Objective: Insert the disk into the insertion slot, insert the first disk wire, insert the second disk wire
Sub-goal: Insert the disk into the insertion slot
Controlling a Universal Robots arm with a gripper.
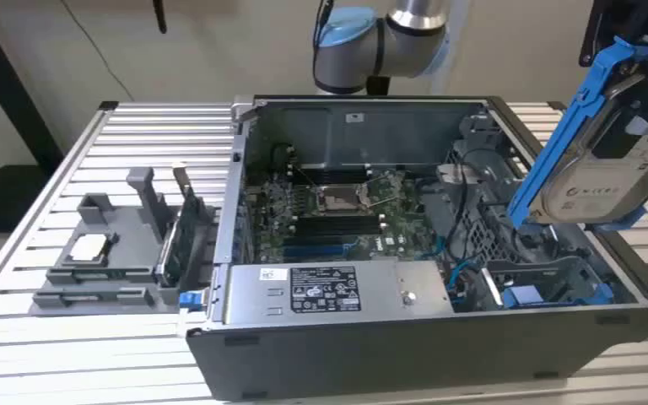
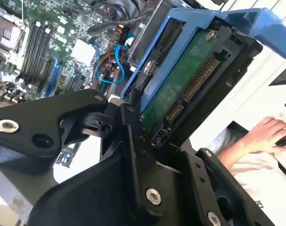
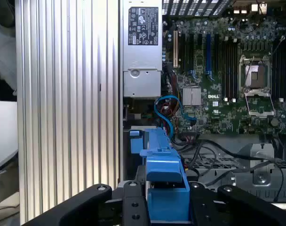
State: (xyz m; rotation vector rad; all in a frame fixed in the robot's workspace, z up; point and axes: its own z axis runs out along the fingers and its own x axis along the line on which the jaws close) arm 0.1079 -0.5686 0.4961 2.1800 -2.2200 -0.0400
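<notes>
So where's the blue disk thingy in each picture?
Exterior view: the disk hangs tilted over the open case, at the exterior view's right.
Second wrist view: the disk's green underside faces the camera.
First wrist view: its blue edge sits in the gripper.
Shared landmark: the green motherboard.

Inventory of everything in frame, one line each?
disk: one, silver-white in blue carrier, held above the case, exterior view's right
computer case: one, dark grey, open, on the table
motherboard: one, green, inside the case
power-supply box: one, grey, case's near side
fixture tray: one, grey, exterior view's left
table: one, silver slats, under the case
person's hand: one, second wrist view
robot arm: one, silver-blue, behind the case
gripper: one, black, shut on the disk
</notes>
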